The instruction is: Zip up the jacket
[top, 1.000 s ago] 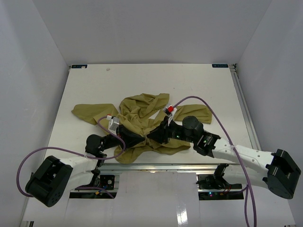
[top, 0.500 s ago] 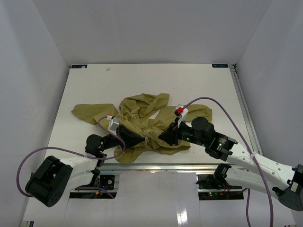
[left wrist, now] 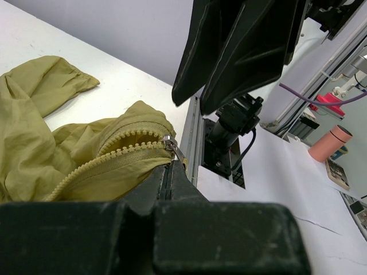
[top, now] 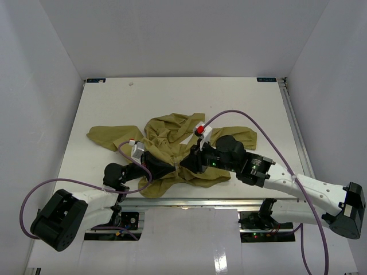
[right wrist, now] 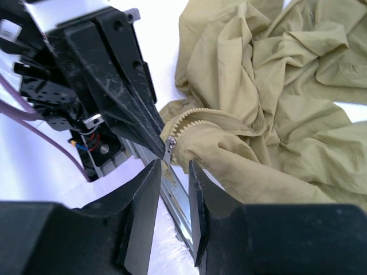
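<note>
The olive jacket [top: 172, 137] lies crumpled at the table's near middle. Its open zipper [left wrist: 114, 154] ends at a metal slider [left wrist: 172, 146], which is held up above the table. My left gripper [top: 171, 169] is shut, its fingertips [left wrist: 168, 172] pinching the jacket's hem just under the slider. My right gripper [top: 186, 163] is open. In the right wrist view the slider's pull tab [right wrist: 169, 150] hangs just beyond the gap between the right gripper's [right wrist: 172, 175] jaws, not touching them. The left fingers [right wrist: 114, 86] sit just behind it.
The table's metal front rail [right wrist: 172, 200] runs right under both grippers. One jacket sleeve [top: 106, 136] stretches left and another part [top: 238, 137] right. White walls enclose the table [top: 183, 97]. Purple cables [top: 241, 120] loop over the arms.
My right gripper drew back to the right half a second ago and has come back to the left, up to the zipper slider. The left arm and jacket have stayed still.
</note>
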